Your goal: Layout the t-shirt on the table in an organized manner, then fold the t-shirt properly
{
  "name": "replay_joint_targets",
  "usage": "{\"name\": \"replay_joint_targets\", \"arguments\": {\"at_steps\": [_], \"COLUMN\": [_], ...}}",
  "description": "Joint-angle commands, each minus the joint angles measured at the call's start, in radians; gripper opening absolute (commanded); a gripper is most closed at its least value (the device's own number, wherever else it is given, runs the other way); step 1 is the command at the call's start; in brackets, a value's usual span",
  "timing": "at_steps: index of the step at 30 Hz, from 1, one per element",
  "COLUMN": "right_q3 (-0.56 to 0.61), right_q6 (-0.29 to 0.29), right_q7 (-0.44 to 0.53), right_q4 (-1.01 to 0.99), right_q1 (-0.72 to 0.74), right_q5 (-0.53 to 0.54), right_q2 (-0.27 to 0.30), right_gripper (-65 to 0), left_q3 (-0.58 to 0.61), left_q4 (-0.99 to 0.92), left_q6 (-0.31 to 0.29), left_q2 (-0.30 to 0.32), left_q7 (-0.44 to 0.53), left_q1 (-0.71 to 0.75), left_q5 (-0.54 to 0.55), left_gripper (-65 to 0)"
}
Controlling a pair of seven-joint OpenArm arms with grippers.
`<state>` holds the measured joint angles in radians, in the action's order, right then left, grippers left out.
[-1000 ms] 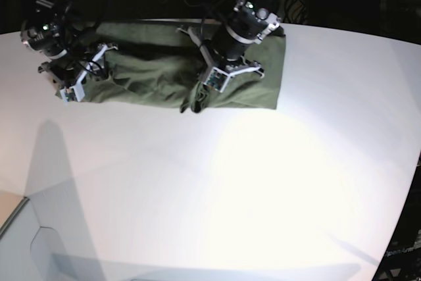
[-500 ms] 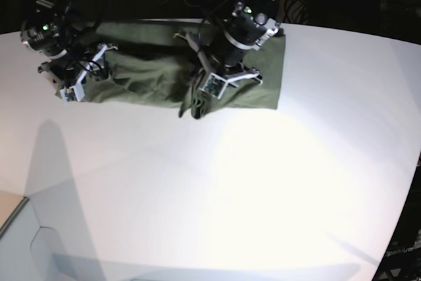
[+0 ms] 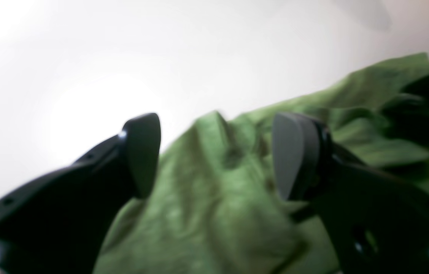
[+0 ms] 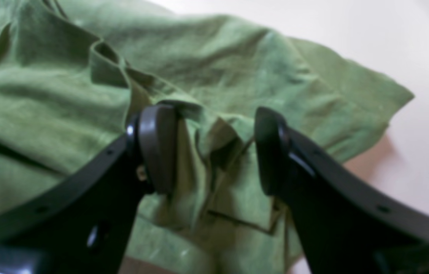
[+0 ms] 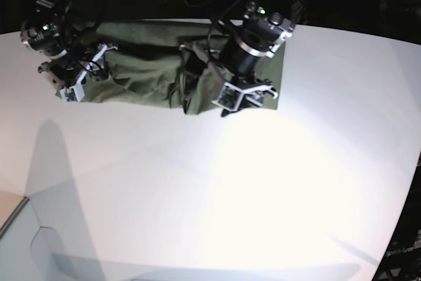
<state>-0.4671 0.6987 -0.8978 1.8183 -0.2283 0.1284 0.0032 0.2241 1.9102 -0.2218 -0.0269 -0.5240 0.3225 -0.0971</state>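
Above the t-shirt — both end effectors gape, holding nothing.

left gripper fingers spread, right gripper fingers parted

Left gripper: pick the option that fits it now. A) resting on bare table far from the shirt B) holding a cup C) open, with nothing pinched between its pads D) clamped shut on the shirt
C: in the left wrist view the left gripper has its pads spread wide apart, and the shirt lies beyond the gap, not pinched.
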Motion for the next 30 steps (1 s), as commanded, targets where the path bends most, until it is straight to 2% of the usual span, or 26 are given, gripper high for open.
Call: {"name": "replay_joint_targets", "arguments": {"at_steps": [1, 6, 10, 13, 15, 18, 22, 30], "right_q3": [-0.002, -0.002, -0.002, -0.002, -0.005, -0.003, -0.014, -0.094], "right_q6": [-0.001, -0.001, -0.001, -0.001, -0.001, -0.001, -0.001, -0.001], "right_q7": [0.015, 0.015, 0.018, 0.018, 0.019, 0.019, 0.019, 0.019], "right_q4": [0.016, 0.016, 0.025, 0.03, 0.054, 0.097, 0.156, 0.113], "right_q1": [0.005, 0.005, 0.005, 0.013, 0.017, 0.017, 0.02, 0.019], "right_q5": [0.012, 0.012, 0.012, 0.014, 0.014, 0.014, 0.014, 0.012], "right_q2": [0.008, 0.008, 0.007, 0.007, 0.004, 0.004, -0.007, -0.009], "right_gripper": [-32.6, -32.4, -32.1, -29.1, -24.4, -20.6, -20.6, -20.5], "left_q3": [-0.01, -0.087, -0.237, -0.384, -0.461, -0.501, -0.536, -0.593], "left_q4": [0.013, 0.019, 0.021, 0.015, -0.001, -0.053, -0.114, -0.156], "left_q6": [0.0, 0.0, -0.001, -0.004, -0.004, -0.004, -0.004, -0.004], "left_q2": [-0.003, 0.02, 0.012, 0.025, 0.068, 0.126, 0.181, 0.183], "left_q7": [0.02, 0.02, 0.02, 0.02, 0.018, 0.018, 0.018, 0.018], "left_q1": [-0.004, 0.022, 0.028, 0.028, 0.025, 0.025, 0.025, 0.025], "left_q5": [0.004, 0.004, 0.01, 0.119, 0.211, 0.334, 0.455, 0.48], "left_gripper": [-20.7, -20.7, -20.2, -20.1, -20.1, -20.1, -20.1, -20.1]}}
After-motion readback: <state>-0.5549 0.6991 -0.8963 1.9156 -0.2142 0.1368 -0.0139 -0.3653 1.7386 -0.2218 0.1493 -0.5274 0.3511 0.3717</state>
